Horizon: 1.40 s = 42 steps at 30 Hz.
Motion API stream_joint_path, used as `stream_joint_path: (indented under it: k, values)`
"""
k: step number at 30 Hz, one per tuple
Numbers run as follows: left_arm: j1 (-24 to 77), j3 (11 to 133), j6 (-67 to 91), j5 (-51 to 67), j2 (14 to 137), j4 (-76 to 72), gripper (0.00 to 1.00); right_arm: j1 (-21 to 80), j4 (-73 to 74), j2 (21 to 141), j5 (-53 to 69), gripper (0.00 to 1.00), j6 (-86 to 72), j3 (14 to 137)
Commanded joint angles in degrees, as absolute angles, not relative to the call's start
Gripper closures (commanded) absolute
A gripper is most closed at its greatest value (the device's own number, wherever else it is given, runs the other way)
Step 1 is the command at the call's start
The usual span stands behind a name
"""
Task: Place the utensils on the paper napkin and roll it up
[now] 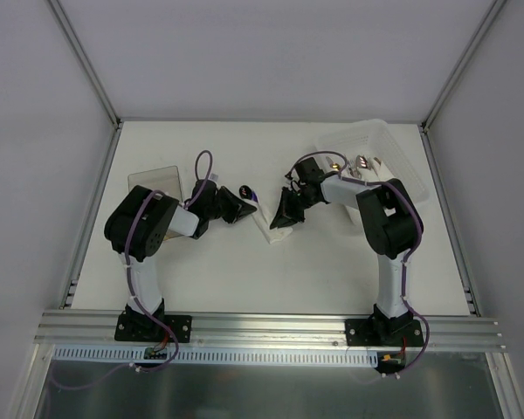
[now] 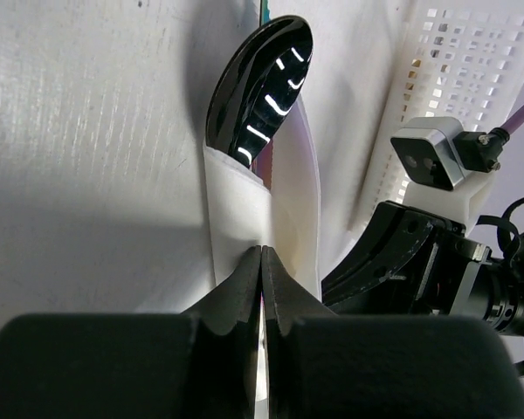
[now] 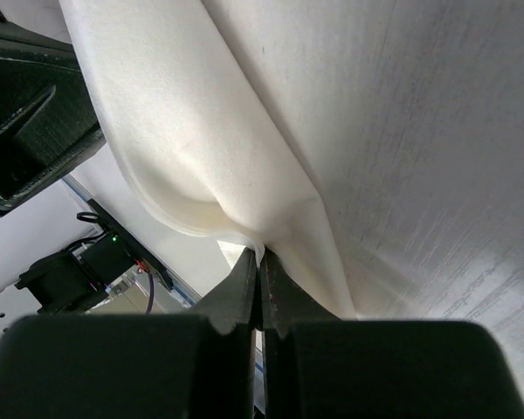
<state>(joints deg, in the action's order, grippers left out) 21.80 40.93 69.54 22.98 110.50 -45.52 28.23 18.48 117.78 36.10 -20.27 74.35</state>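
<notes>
The left hand (image 2: 261,253) is clamped on the paper napkin (image 2: 236,201), with the spoon (image 2: 258,87) poking out just beyond its fingertips. The right hand (image 3: 260,255) is shut tight on another fold.

The left gripper (image 1: 241,208) and right gripper (image 1: 284,214) face each other, with the napkin (image 1: 268,229) a narrow white roll between their tips. A dark spoon (image 1: 247,190) tip shows just beyond the left gripper. Behind the right gripper sits a white perforated basket holding cutlery (image 1: 361,162).
</notes>
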Motion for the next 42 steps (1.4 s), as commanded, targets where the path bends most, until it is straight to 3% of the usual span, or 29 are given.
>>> stream_joint_path:
  k: [1, 7, 26, 42]
  values:
    - [22.3, 41.0, 71.6, 22.9, 112.8, -51.7, 1.0, 27.3, 24.2, 120.7, 25.7, 1.0, -16.3, 73.3]
    - [22.2, 40.6, 71.8, 23.5, 112.0, -54.9, 1.0, 27.2, 24.4, 120.8, 25.8, 1.0, -16.2, 73.3]
    - [22.1, 43.1, 72.4, 21.2, 115.8, -45.5, 1.0, 27.2, 25.9, 121.5, 26.7, 1.0, -14.5, 74.5]
    - [22.1, 43.2, 69.2, 15.7, 112.1, -30.4, 1.0, 29.3, 30.8, 117.5, 29.5, 1.0, -12.4, 85.8]
